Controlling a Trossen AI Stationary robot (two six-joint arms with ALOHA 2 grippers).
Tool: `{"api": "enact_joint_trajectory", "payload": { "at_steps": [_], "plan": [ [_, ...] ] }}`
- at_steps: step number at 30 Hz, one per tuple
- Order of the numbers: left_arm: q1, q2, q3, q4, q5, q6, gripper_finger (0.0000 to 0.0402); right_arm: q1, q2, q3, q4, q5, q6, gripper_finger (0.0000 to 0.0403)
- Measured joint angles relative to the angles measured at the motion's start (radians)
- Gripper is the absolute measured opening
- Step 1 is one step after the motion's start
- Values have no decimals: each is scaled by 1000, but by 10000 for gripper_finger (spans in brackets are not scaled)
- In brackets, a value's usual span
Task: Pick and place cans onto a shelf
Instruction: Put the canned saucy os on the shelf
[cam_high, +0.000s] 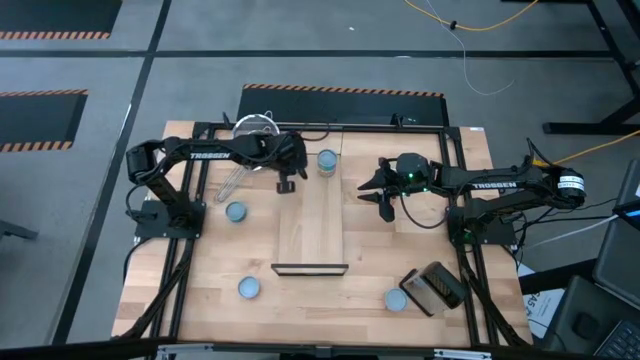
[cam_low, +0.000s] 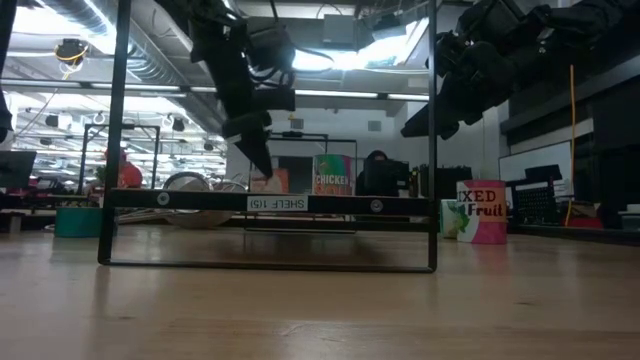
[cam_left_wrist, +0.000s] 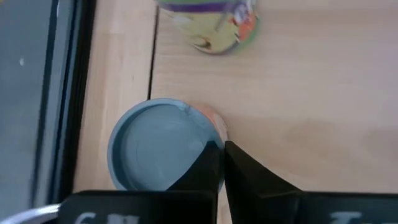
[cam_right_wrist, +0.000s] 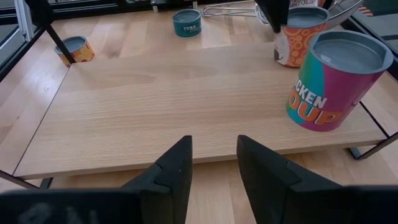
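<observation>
The shelf (cam_high: 310, 225) is a light wood board with a black bar (cam_high: 310, 268) at its near end. Two cans stand on its far end: a pink-and-teal one (cam_right_wrist: 333, 81) and one with orange rings (cam_right_wrist: 298, 40). My left gripper (cam_left_wrist: 222, 168) is shut, fingers pointing down, over the orange-ringed can's pale blue top (cam_left_wrist: 158, 155). My right gripper (cam_right_wrist: 214, 165) is open and empty, raised off the shelf's right side. Loose cans stand on the table at left (cam_high: 236, 211), near left (cam_high: 248, 288) and near right (cam_high: 396, 299). My left gripper's shut fingertips (cam_left_wrist: 211, 163) stand from above at the top rim (cam_left_wrist: 208, 127) of the orange-ringed can, on the side toward the shelf's middle. I cannot tell whether they touch it. The can stands upright on the shelf.
A wire strainer (cam_high: 255, 128) lies at the far edge behind the left arm. A dark box (cam_high: 435, 288) lies at the near right beside a can. The middle and near part of the shelf board (cam_right_wrist: 155, 106) is bare wood.
</observation>
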Motion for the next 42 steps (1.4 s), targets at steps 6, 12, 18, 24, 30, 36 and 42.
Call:
{"api": "enact_joint_trajectory", "payload": {
  "at_steps": [6,12,18,24,30,36,42],
  "plan": [
    [0,0,0,34,11,-209,3,0,0,0,0,0,0,132],
    [0,0,13,31,55,-364,5,0,0,0,0,0,0,132],
    [0,0,39,27,58,-374,6,0,0,0,0,0,0,132],
    [0,0,43,-4,58,-409,7,0,0,0,0,0,0,132],
    [0,0,43,-41,55,-451,7,0,0,0,0,0,0,132],
    [0,0,44,-40,55,-451,8,0,0,0,0,0,0,132],
    [0,0,44,-40,55,-451,8,0,0,0,0,0,0,132]
  ]
}}
